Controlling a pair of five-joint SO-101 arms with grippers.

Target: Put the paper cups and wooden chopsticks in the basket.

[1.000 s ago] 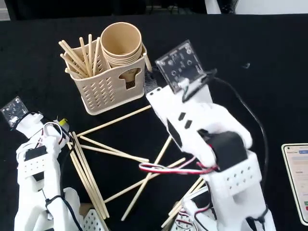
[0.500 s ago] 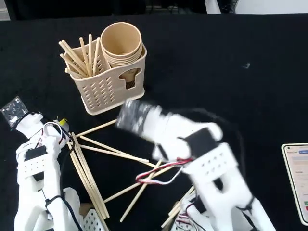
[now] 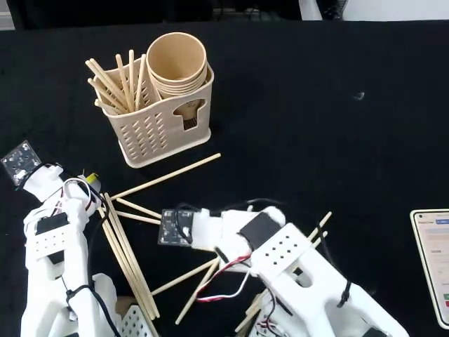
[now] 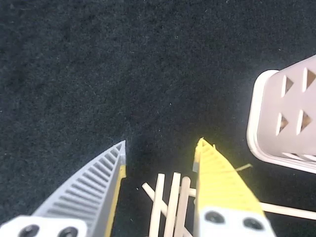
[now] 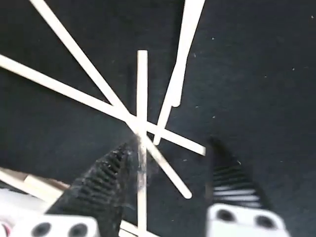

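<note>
The basket [image 3: 151, 130] holds a stack of paper cups [image 3: 177, 62] and a bundle of wooden chopsticks [image 3: 116, 84]. Loose chopsticks [image 3: 167, 177] lie crossed on the black table [image 3: 316, 105] in front of the basket. Right gripper [image 5: 170, 144]: fingers spread, low over that crossed pile, gripping nothing. Left gripper [image 4: 162, 143]: spread, near the basket's front corner, over three chopstick ends [image 4: 170, 197].
</note>
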